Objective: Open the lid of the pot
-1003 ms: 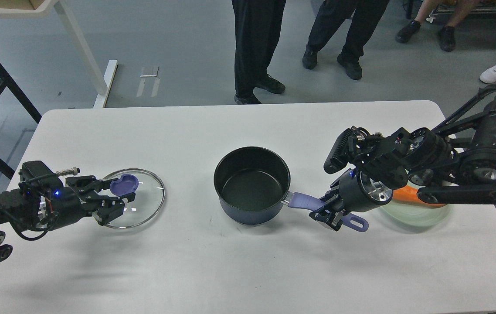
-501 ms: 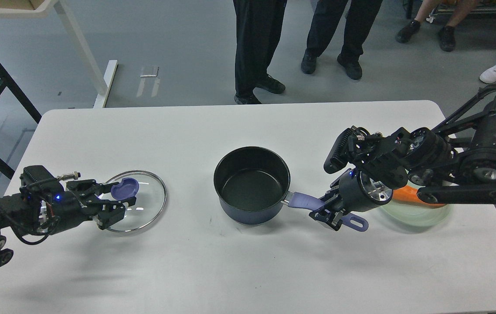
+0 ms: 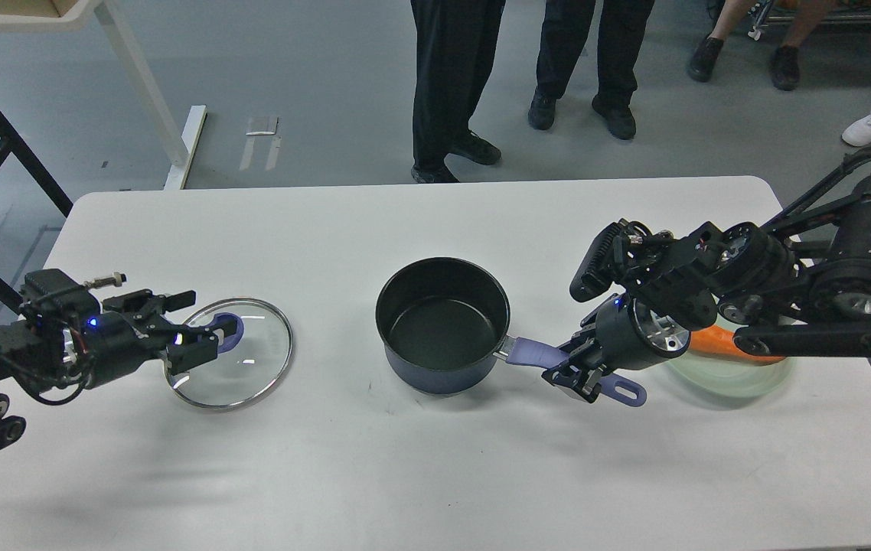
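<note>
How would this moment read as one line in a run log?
lid: off, on table | pot: open | left hand: over lid | right hand: gripping pot handle

Lid knob (image 3: 230, 327) partly behind left hand (image 3: 192, 329)

White table with a pot, a lid and a plate

The white table (image 3: 344, 222), with rounded corners, carries three things: a dark pot (image 3: 442, 325) with a purple handle near the middle, uncovered; its glass lid (image 3: 240, 360) lying flat well apart to the left; and a pale green plate (image 3: 734, 375) at the right, bearing something orange. The table stands on a grey floor (image 3: 313, 92).
</note>
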Controlling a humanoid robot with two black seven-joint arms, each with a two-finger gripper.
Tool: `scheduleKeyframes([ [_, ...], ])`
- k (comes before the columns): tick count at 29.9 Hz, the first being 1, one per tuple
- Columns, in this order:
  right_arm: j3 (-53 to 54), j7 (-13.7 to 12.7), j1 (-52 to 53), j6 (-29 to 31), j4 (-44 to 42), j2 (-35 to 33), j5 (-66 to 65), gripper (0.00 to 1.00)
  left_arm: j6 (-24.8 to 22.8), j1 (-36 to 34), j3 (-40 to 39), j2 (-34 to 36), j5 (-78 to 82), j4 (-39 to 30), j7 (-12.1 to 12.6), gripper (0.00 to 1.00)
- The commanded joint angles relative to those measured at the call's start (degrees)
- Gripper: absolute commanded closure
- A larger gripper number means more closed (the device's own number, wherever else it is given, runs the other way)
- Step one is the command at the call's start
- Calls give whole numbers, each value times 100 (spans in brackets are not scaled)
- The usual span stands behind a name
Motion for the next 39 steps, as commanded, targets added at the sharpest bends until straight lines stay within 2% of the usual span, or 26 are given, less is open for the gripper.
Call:
scheduleKeyframes([
  [1,43,18,3,-10,-4,-8,42,16,-41,-334,56,29,-1187,9,0,1],
  [4,61,18,4,-28,-4,-17,305,11,-59,-423,30,29,-1768,9,0,1],
  [6,78,18,12,-28,-13,-34,472,3,-68,-502,12,73,-2032,9,0,1],
  [11,648,45,12,-28,-153,-367,893,3,-76,-651,-14,109,-3077,9,0,1],
  [18,2518,45,-689,7,-408,-1483,1440,1,-366,-879,-31,56,-5133,9,0,1],
  [27,5622,45,-2658,-10,-1111,-1739,1597,0,-647,-1073,-418,-154,-7174,105,0,1],
  [34,6468,45,-3599,-63,-1489,-1660,2792,0,-1095,-1064,-436,-1112,-8422,1107,0,1],
  [39,6512,45,-3854,-72,-1858,-1476,4354,0,-1771,-1073,-445,-1710,-9345,1784,0,1],
])
